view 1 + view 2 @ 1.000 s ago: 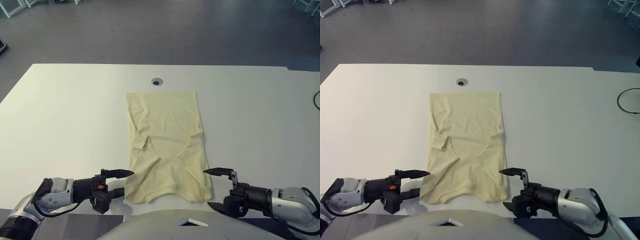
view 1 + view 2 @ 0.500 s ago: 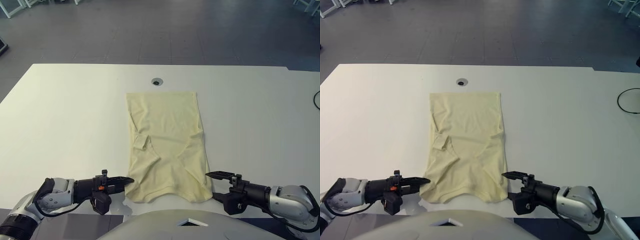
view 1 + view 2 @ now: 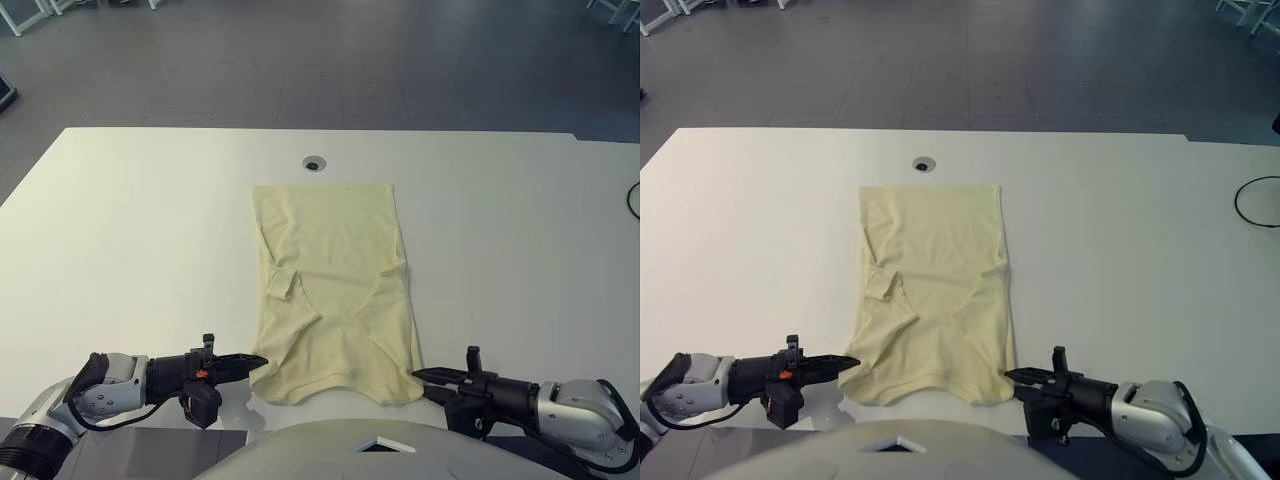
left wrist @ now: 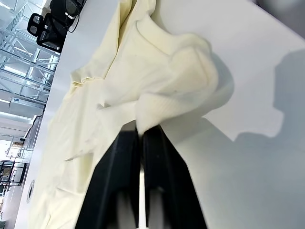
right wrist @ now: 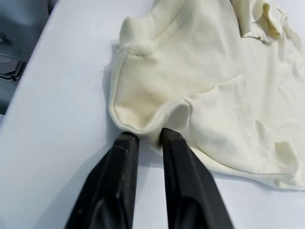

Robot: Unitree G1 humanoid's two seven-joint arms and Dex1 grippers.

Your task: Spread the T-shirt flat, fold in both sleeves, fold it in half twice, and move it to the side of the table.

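At the lower left of the frame the left claw (image 3: 250, 362) was seen clamped on the near corner of the shirt (image 3: 335, 280), its fingers pressed together on a bunched fold. At the lower right the right claw (image 3: 420, 375) was still closing on the other near corner, with a thin rim of hem between its tips. The first half-fold was judged to be in hand. Both corners would best be lifted together and level, then laid on the far hem, so that the tucked sleeves were not dragged out. The shirt lay lengthwise at mid-bench (image 3: 140, 230), its far hem near a hole (image 3: 315, 162). How much cloth was being caught by the right claw could not be made out, and the under layers were hidden.
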